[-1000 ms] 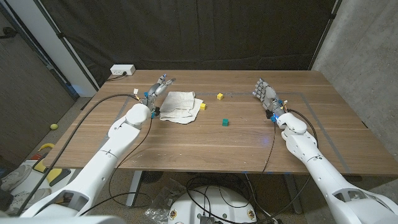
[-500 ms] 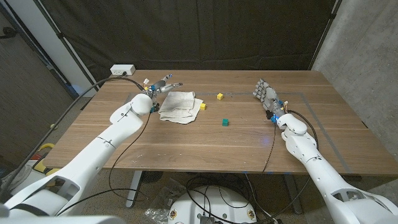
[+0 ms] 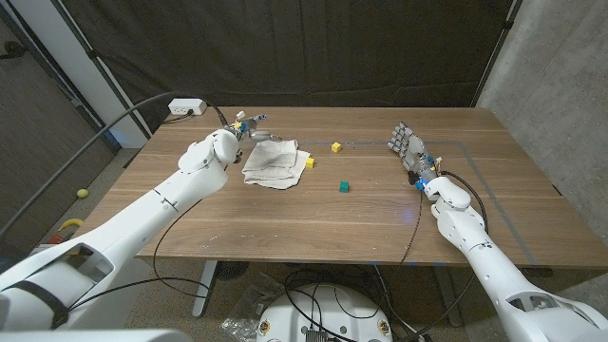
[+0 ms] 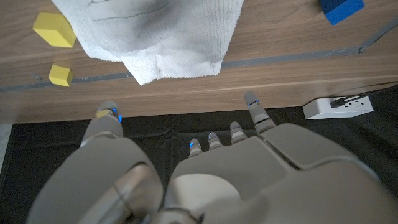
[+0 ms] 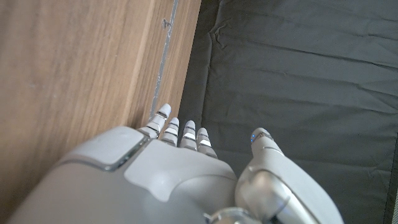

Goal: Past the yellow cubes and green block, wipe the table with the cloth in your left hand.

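The white cloth (image 3: 275, 161) lies crumpled on the table, left of centre, and also shows in the left wrist view (image 4: 155, 31). My left hand (image 3: 249, 126) hovers just beyond the cloth's far left corner, fingers spread and holding nothing; its palm (image 4: 186, 174) faces the wrist camera. One yellow cube (image 3: 310, 162) touches the cloth's right edge and another yellow cube (image 3: 335, 147) sits farther back. The green block (image 3: 343, 187) lies nearer the front, right of the cloth. My right hand (image 3: 407, 147) stands at the right with straight fingers, holding nothing.
A white power strip (image 3: 188, 107) sits at the table's far left corner. A blue block (image 4: 341, 7) lies on the table near the cloth. Grey tape (image 4: 280, 59) marks a rectangle on the wooden table (image 3: 285, 223). A dark curtain hangs behind.
My left arm has shifted slightly, turning the hand near the cloth's far left corner. The cloth and blocks stay put. The right arm is still.
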Controlling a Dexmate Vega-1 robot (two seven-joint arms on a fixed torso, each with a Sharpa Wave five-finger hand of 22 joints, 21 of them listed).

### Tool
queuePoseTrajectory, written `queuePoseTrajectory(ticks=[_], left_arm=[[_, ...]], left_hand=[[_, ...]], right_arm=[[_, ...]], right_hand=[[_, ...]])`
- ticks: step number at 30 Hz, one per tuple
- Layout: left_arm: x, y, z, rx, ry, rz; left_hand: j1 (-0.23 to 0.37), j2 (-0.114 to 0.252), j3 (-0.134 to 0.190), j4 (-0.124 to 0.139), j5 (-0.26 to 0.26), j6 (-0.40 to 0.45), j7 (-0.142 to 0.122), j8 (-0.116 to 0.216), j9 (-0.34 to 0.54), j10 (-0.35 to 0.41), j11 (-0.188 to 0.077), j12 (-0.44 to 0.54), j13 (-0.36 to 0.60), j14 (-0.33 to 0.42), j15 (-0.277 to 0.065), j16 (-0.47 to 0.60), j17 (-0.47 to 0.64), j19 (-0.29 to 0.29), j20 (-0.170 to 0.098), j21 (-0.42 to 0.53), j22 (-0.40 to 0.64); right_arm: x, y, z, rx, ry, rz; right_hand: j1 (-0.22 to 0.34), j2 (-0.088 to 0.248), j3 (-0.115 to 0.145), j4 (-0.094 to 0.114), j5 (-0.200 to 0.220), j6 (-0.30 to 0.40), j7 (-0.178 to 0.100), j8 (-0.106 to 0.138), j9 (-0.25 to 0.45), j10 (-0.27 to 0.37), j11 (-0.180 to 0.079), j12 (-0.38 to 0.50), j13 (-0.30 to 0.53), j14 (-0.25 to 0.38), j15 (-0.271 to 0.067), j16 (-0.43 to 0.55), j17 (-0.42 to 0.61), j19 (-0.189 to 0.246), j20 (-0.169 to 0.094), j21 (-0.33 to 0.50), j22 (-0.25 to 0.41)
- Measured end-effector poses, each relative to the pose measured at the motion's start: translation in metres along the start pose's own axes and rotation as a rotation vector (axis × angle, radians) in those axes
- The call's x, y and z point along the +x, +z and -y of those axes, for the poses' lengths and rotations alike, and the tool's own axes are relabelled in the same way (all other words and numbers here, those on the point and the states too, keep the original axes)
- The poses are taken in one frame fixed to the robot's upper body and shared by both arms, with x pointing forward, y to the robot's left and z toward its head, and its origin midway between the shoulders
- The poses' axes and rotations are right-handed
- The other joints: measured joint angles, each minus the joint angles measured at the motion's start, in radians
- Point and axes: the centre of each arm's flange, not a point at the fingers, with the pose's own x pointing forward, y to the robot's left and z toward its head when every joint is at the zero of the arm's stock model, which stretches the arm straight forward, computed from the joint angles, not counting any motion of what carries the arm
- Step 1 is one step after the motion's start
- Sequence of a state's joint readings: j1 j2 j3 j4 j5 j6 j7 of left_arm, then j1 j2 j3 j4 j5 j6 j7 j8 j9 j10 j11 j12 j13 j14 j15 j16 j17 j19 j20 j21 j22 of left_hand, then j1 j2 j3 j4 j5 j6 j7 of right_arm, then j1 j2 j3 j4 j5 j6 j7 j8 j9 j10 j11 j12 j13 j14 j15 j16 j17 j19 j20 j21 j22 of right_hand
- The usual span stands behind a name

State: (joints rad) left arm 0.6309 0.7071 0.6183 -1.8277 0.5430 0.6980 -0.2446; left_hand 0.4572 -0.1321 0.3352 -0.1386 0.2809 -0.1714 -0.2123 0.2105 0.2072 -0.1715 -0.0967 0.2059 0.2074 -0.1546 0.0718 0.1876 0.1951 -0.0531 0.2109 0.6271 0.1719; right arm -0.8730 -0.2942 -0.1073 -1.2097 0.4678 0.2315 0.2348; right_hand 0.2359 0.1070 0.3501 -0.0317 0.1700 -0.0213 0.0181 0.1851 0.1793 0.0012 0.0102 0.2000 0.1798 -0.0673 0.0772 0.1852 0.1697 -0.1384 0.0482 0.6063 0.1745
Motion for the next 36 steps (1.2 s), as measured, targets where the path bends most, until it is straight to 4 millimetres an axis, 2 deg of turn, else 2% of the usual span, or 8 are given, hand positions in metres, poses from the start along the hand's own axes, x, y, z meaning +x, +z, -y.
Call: queuePoseTrajectory(ticks=[2, 9, 13, 17, 36], left_arm=[[0.0, 0.001, -0.003, 0.033, -0.004, -0.016], [0.004, 0.01, -0.005, 0.139, -0.048, -0.039], [0.007, 0.012, -0.004, 0.176, -0.068, -0.053], [0.011, 0.015, -0.006, 0.218, -0.081, -0.063], [0.031, 0.034, 0.02, 0.376, -0.131, -0.071]], left_hand=[[0.014, -0.009, -0.004, -0.004, 0.0, 0.0, 0.0, 0.0, 0.0, 0.0, 0.0, 0.0, 0.0, -0.004, -0.004, 0.0, 0.0, 0.003, 0.0, 0.0, 0.0], [0.022, -0.001, -0.004, -0.004, 0.0, 0.0, 0.0, 0.0, 0.004, 0.0, 0.0, 0.0, 0.0, -0.012, -0.002, 0.0, -0.005, 0.013, 0.001, -0.01, 0.0], [0.022, -0.001, -0.008, -0.008, 0.0, 0.0, 0.0, 0.0, 0.005, 0.001, -0.009, 0.0, 0.0, -0.006, -0.008, 0.0, -0.005, 0.017, 0.003, -0.014, 0.0], [0.033, -0.012, -0.008, -0.008, 0.0, 0.0, 0.0, 0.0, 0.005, 0.001, -0.009, 0.0, 0.0, -0.003, -0.011, 0.0, -0.005, 0.022, -0.001, -0.014, 0.0], [0.068, -0.006, -0.015, -0.015, 0.004, 0.0, 0.0, 0.004, 0.008, 0.001, -0.009, 0.006, 0.0, 0.015, -0.018, 0.006, -0.009, 0.041, -0.002, -0.028, 0.0]], right_arm=[[-0.001, -0.001, 0.0, 0.002, -0.001, 0.0], [-0.002, -0.002, 0.001, 0.005, -0.002, 0.002], [-0.003, -0.004, 0.001, 0.008, -0.002, 0.001], [-0.003, -0.006, 0.001, 0.011, -0.005, 0.0], [0.004, -0.011, 0.001, 0.017, -0.005, -0.004]], right_hand=[[0.0, 0.0, -0.003, -0.003, 0.0, 0.0, 0.0, 0.0, 0.0, 0.0, 0.0, 0.0, 0.0, 0.0, 0.0, 0.0, 0.0, 0.0, 0.0, 0.0, 0.0], [0.0, 0.0, -0.003, -0.003, 0.0, 0.0, 0.0, 0.0, 0.0, 0.0, 0.0, 0.0, 0.0, 0.0, 0.0, 0.0, 0.0, 0.0, 0.0, -0.004, 0.0], [-0.004, 0.004, -0.003, -0.003, 0.0, 0.0, 0.0, 0.0, 0.0, 0.0, 0.0, 0.0, 0.0, 0.0, 0.0, 0.0, 0.0, 0.0, 0.0, -0.004, 0.005], [-0.009, 0.0, -0.005, 0.0, 0.0, 0.0, 0.0, 0.0, 0.0, 0.0, 0.0, 0.0, 0.0, 0.0, 0.0, 0.0, 0.0, 0.0, 0.0, -0.004, 0.005], [-0.012, 0.004, -0.011, 0.0, -0.001, 0.0, 0.0, 0.0, 0.0, 0.005, 0.005, 0.0, 0.0, 0.0, 0.0, 0.0, 0.0, 0.0, 0.0, -0.011, 0.005]])
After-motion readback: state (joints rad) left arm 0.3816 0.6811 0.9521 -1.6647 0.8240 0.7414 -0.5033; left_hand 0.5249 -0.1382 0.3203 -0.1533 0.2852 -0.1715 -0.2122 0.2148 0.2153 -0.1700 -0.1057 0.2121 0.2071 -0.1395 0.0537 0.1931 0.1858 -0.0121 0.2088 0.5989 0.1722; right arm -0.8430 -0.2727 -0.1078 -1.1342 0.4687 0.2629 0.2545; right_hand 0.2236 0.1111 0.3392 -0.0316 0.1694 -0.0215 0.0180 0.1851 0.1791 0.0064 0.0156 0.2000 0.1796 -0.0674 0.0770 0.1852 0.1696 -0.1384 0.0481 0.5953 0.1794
